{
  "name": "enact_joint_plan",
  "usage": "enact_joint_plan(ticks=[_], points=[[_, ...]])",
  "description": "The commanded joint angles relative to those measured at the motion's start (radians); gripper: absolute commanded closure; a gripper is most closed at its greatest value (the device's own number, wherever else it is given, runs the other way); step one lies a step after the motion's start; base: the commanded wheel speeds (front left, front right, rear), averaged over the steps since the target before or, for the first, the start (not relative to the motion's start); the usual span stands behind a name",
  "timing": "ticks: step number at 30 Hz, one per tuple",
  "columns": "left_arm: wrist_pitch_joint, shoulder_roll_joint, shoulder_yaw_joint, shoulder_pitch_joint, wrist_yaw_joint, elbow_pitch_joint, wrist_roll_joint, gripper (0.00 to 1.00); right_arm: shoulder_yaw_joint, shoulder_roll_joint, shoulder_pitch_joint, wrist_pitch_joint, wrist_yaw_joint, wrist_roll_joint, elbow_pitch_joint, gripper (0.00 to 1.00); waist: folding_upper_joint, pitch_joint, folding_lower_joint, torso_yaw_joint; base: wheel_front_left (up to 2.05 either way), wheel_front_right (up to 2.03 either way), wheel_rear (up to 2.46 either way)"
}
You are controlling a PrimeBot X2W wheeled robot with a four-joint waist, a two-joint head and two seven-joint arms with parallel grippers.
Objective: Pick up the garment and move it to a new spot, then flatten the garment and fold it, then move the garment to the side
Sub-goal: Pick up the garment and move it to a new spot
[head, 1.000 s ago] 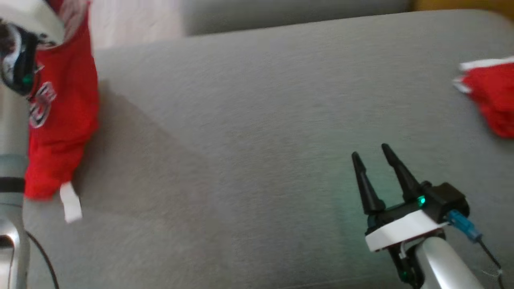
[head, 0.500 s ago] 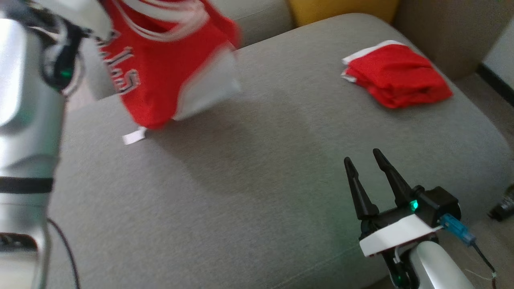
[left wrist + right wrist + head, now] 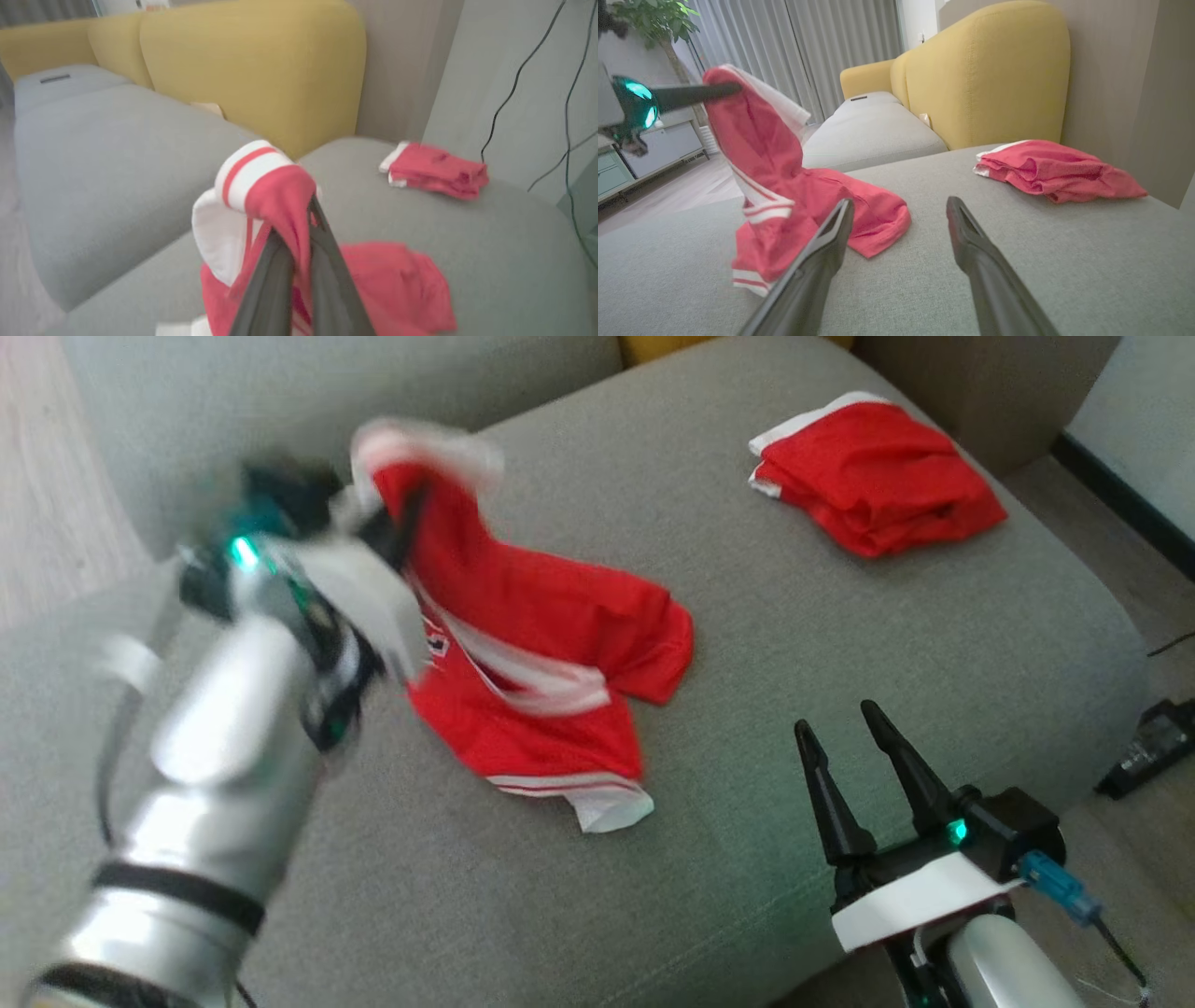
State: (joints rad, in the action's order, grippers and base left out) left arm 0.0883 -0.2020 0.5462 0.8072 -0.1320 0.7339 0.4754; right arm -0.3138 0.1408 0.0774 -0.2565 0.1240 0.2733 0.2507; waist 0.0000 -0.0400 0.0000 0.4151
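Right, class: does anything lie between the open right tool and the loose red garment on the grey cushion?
Nothing visible does. Only bare grey cushion separates the right tool from the loose garment, whose top end the left tool grips. The folded red pile lies at the cushion's far end, away from that path.

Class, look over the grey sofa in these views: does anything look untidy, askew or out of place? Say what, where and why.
The red jersey is crumpled: its top hangs from the shut left gripper, and the rest lies bunched mid-cushion on the grey sofa. The second red garment, far right, lies folded.
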Motion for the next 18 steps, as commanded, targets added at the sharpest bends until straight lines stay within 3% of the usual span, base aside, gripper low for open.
enact_joint_plan(ticks=[1,6,7,8,9,13,18], points=[[0.034,-0.022,0.031,0.014,0.001,0.004,-0.012,1.00,-0.024,-0.006,0.027,-0.005,0.007,0.010,-0.036,0.00,0.0000,-0.035,0.0000,-0.006,0.00,0.00,0.00],[0.098,-0.022,0.149,-0.042,0.001,0.081,-0.049,1.00,-0.045,-0.016,0.038,-0.005,0.007,0.012,-0.034,0.00,0.0000,-0.061,0.0000,-0.012,0.00,0.00,0.00],[0.115,-0.021,0.163,-0.048,0.002,0.103,-0.061,0.83,-0.047,-0.018,0.039,-0.005,0.007,0.013,-0.034,0.00,0.0000,-0.061,0.0000,-0.017,0.00,0.00,0.00],[0.130,-0.015,0.171,-0.051,0.007,0.123,-0.072,0.59,-0.048,-0.020,0.038,-0.005,0.007,0.013,-0.033,0.00,0.0000,-0.060,0.0000,-0.026,0.00,0.00,0.00],[0.144,-0.007,0.173,-0.052,0.016,0.137,-0.080,0.00,-0.049,-0.021,0.036,-0.005,0.007,0.014,-0.033,0.00,0.0000,-0.056,0.0000,-0.036,0.00,0.00,0.00],[0.172,0.015,0.130,-0.071,0.079,0.116,-0.083,0.00,-0.045,-0.021,0.011,-0.005,0.007,0.013,-0.025,0.00,0.0000,-0.014,0.0000,-0.090,0.00,0.00,0.00],[0.173,-0.003,-0.013,-0.213,0.182,-0.134,-0.101,0.00,-0.012,-0.028,-0.026,-0.005,0.007,0.014,-0.025,0.00,0.0000,0.041,0.0000,-0.172,0.00,0.00,0.00]])
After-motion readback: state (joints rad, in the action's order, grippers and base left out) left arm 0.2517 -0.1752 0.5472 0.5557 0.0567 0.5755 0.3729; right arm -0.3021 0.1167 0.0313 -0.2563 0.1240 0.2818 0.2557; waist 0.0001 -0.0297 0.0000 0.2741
